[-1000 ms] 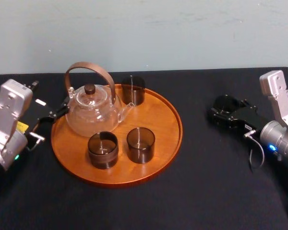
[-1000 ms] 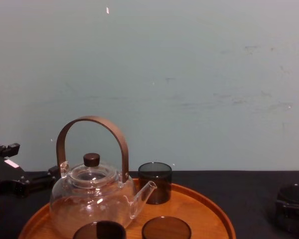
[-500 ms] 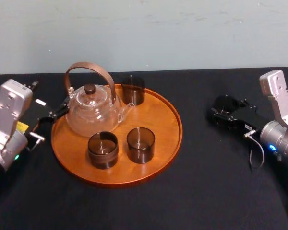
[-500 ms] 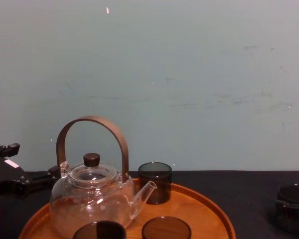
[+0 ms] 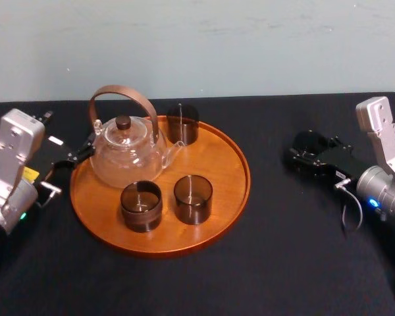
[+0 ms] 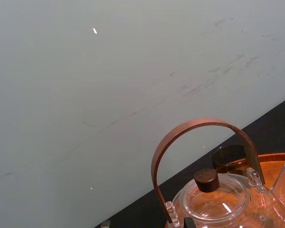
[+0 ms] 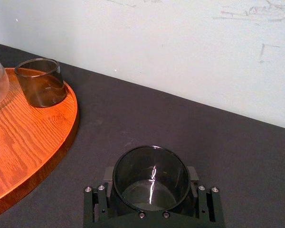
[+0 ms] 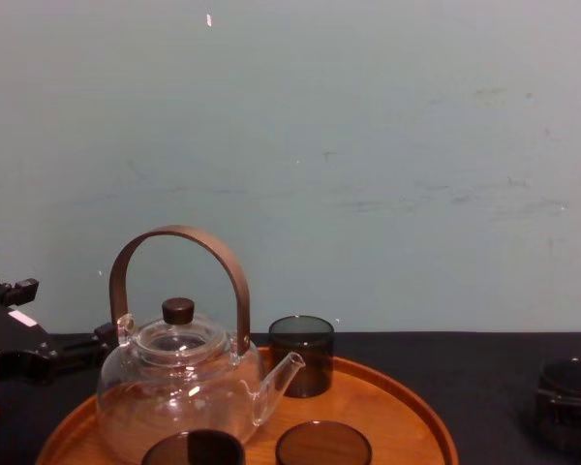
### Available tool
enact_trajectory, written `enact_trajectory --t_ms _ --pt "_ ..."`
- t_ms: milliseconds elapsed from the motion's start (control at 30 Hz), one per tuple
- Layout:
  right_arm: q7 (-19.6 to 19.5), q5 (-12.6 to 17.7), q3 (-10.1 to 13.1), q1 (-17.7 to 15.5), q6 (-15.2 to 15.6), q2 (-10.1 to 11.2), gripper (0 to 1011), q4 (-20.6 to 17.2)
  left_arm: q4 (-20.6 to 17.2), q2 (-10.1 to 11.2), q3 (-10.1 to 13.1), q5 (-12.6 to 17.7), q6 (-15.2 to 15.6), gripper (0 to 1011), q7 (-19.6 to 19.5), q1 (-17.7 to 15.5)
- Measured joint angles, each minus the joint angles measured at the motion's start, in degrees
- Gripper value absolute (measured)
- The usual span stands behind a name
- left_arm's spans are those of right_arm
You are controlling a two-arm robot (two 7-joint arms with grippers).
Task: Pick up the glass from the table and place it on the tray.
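Glass (image 7: 151, 183) stands on the black table (image 5: 270, 263), well to the right of the tray (image 5: 218, 164). We would lift it straight up first, high enough to clear the tray's rim, then carry it across to the bare wood on the right, away from the teapot (image 5: 125, 155). The right gripper (image 7: 151, 176) has its fingers drawn snug against both sides of the glass. The left gripper (image 5: 78, 153) idles beside the tray's left edge.

The left end effector (image 5: 81, 153) was black, its silver-grey housing yellow-labelled. The right end effector (image 5: 306, 153) matched, with a blue light and looped cable.
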Motion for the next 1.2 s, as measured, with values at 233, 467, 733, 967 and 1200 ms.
enact_trajectory --t_ms 233,467,733,967,1200 --pt "0.0 0.0 0.0 0.0 0.0 0.0 905 0.0 0.0 0.0 0.0 0.0 0.0 1001 0.0 0.0" --pt "0.0 0.0 0.0 0.0 0.0 0.0 905 0.0 0.0 0.0 0.0 0.0 0.0 1001 0.0 0.0" --pt "0.0 0.0 0.0 0.0 0.0 0.0 904 0.0 0.0 0.0 0.0 0.0 0.0 1001 0.0 0.0" --pt "0.0 0.0 0.0 0.0 0.0 0.0 905 0.0 0.0 0.0 0.0 0.0 0.0 1002 0.0 0.0" --pt "0.0 0.0 0.0 0.0 0.0 0.0 905 0.0 0.0 0.0 0.0 0.0 0.0 1001 0.0 0.0"
